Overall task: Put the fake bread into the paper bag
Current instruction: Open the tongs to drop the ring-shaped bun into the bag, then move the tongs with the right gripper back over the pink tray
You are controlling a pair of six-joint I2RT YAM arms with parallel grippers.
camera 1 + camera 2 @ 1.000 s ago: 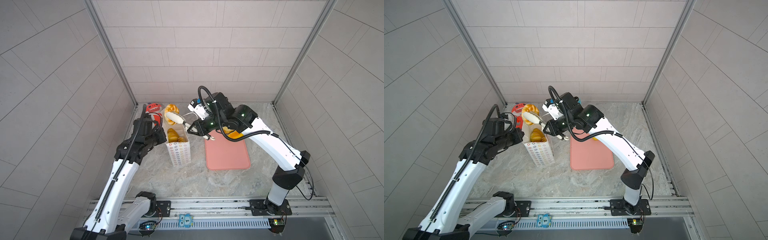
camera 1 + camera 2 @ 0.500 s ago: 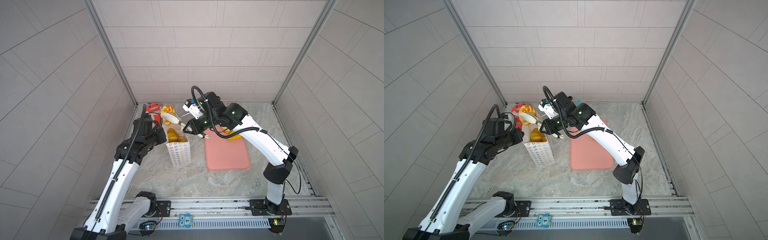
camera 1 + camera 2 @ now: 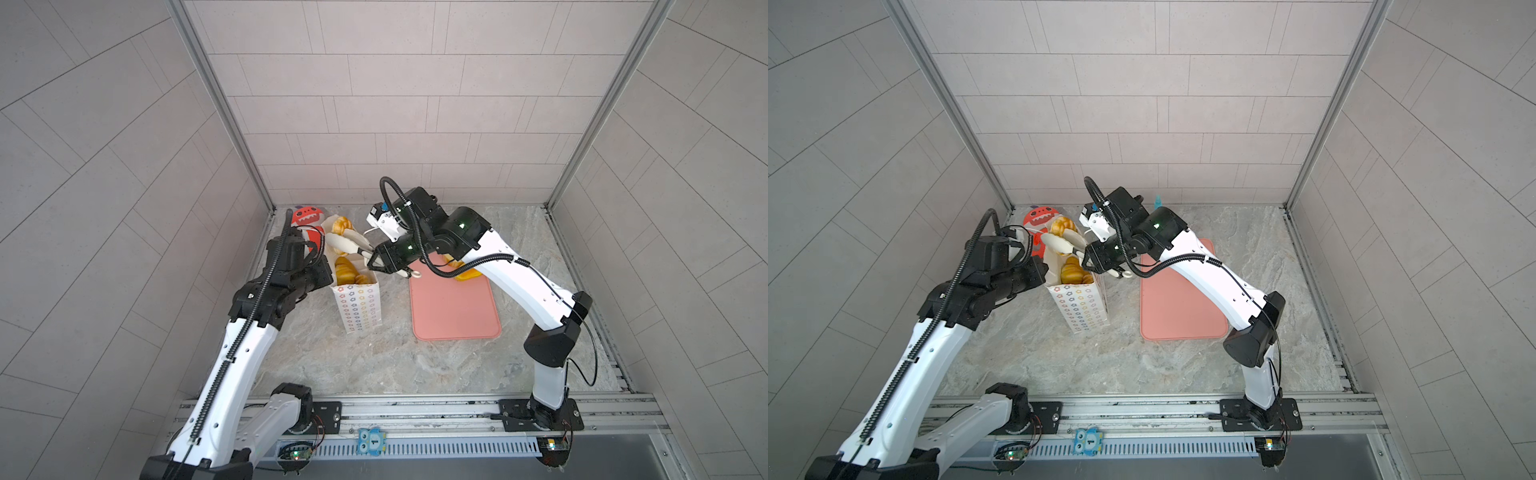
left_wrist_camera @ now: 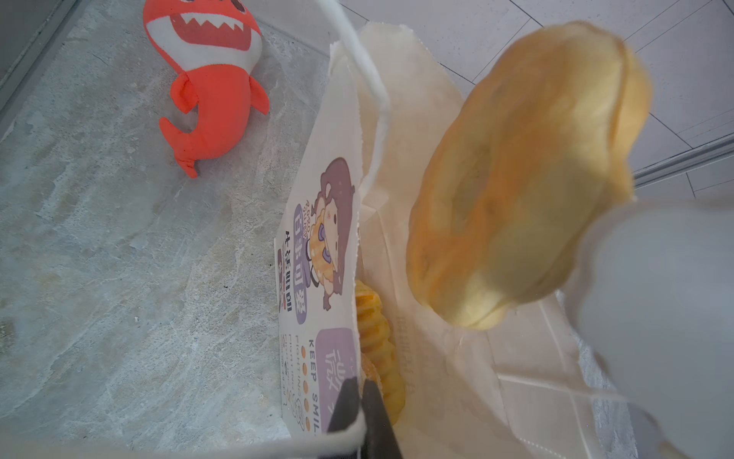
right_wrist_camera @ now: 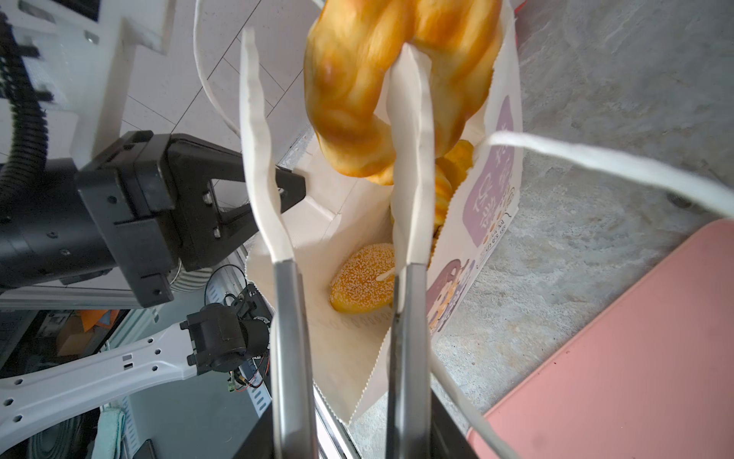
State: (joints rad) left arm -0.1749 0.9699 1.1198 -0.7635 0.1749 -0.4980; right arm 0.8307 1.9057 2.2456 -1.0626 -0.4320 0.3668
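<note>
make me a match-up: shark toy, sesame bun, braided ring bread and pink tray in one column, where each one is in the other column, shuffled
Things:
1. red shark toy
2. sesame bun
3. braided ring bread
4. pink tray

Places:
a. low inside the paper bag
b. flat on the table, right of the bag in both top views
c. on the table outside the bag, near the back left corner
d. at the tips of the right pincer, above the bag's mouth

Pairs: 1-c, 2-a, 3-d, 4-b
</note>
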